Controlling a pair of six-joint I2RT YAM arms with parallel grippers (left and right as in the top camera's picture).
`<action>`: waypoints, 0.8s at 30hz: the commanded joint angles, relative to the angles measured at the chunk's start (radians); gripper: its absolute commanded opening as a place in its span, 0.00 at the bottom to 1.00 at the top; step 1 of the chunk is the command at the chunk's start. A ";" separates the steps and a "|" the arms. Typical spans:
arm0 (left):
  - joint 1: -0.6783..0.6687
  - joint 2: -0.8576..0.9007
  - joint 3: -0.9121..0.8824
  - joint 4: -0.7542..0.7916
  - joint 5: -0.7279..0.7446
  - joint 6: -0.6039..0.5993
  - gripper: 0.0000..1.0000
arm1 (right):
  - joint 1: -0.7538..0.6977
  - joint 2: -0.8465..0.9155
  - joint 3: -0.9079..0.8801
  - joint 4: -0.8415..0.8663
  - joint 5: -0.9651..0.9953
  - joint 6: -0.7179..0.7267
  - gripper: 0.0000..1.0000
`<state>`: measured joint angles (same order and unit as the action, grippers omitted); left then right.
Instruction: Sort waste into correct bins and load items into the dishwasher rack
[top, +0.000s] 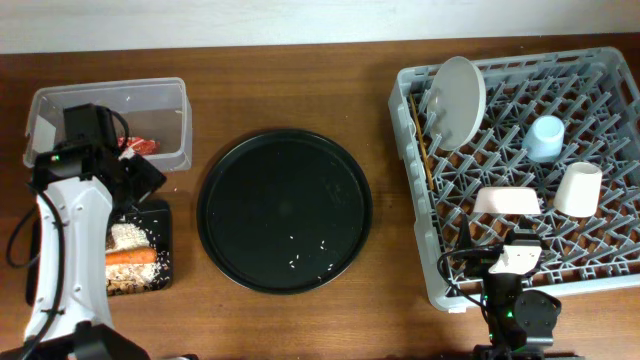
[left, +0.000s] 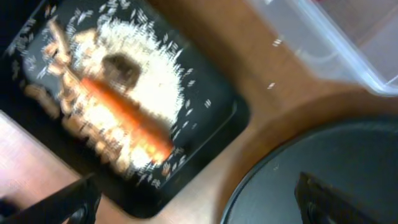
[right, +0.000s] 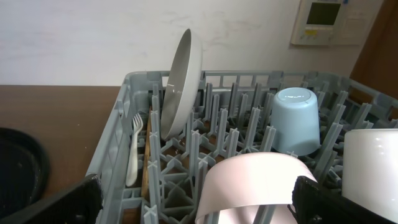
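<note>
Left tool (left: 196, 193) spread wide, empty, carrot (left: 121, 115) and rice (left: 146, 62) in black tray (left: 221, 121) just ahead

even soft light overhead, view sharp, mild sheen on the round tray (top: 285, 190), faint shadow beside the rack (top: 412, 220), left wrist view smeared by motion blur, rice (left: 143, 68) and carrot (left: 124, 115) streaked, right wrist view crisp, wall (right: 93, 37) bright

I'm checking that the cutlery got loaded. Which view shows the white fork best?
Right wrist view: the white plastic fork is plainly visible, tines up, along a side wall of the grey plastic dishwasher rack, beside the upright white round plate. Overhead, I cannot make it out; the left wrist view misses the rack entirely.
</note>
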<state>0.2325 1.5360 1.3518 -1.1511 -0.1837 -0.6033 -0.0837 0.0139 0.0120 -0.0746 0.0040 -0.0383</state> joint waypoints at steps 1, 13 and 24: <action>0.004 -0.111 -0.034 -0.002 0.016 -0.010 0.99 | -0.008 -0.010 -0.006 -0.005 0.019 -0.006 0.99; -0.107 -0.655 -0.827 0.956 0.414 0.210 0.99 | -0.008 -0.010 -0.006 -0.005 0.019 -0.006 0.99; -0.121 -1.113 -1.302 1.307 0.416 0.330 0.99 | -0.008 -0.010 -0.006 -0.005 0.019 -0.006 0.99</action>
<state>0.1139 0.5083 0.1104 0.1448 0.2104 -0.3588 -0.0856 0.0139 0.0120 -0.0746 0.0116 -0.0387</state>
